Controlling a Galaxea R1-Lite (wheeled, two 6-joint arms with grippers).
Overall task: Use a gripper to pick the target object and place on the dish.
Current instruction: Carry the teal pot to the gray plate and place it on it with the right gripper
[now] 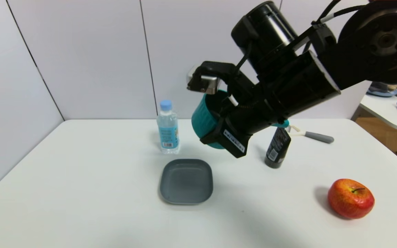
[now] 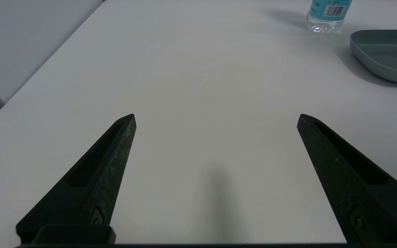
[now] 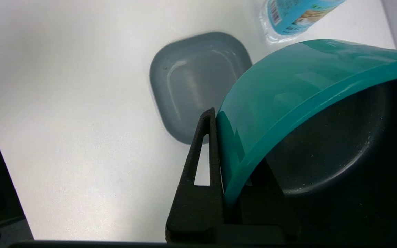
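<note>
Teal pan point(image 1: 203, 120) hangs tilted in the air, its wall pinched between the fingers of the right gripper point(image 3: 221, 137), at one o'clock from the grey dish point(image 1: 186, 182) in the head view. Holding it by one edge of the wall invites trouble: its weight could swing it about that pinch, or the smooth side could slide out. Let go at this slant, it would probably land on its edge and roll off or tip the dish. The bottle point(image 1: 168, 129), at eleven o'clock from the dish, looks likeliest to be knocked if the pan swings wide on the way down. The black tube point(image 1: 277, 148) stands at two o'clock, the apple point(image 1: 350, 198) at three, both well apart from the dish. Open worktop point(image 1: 91, 179) lies from six to nine o'clock, leaving room to level out there. The left gripper point(image 2: 216, 120) idles over the worktop's left part, fingers spread, holding nothing.
</note>
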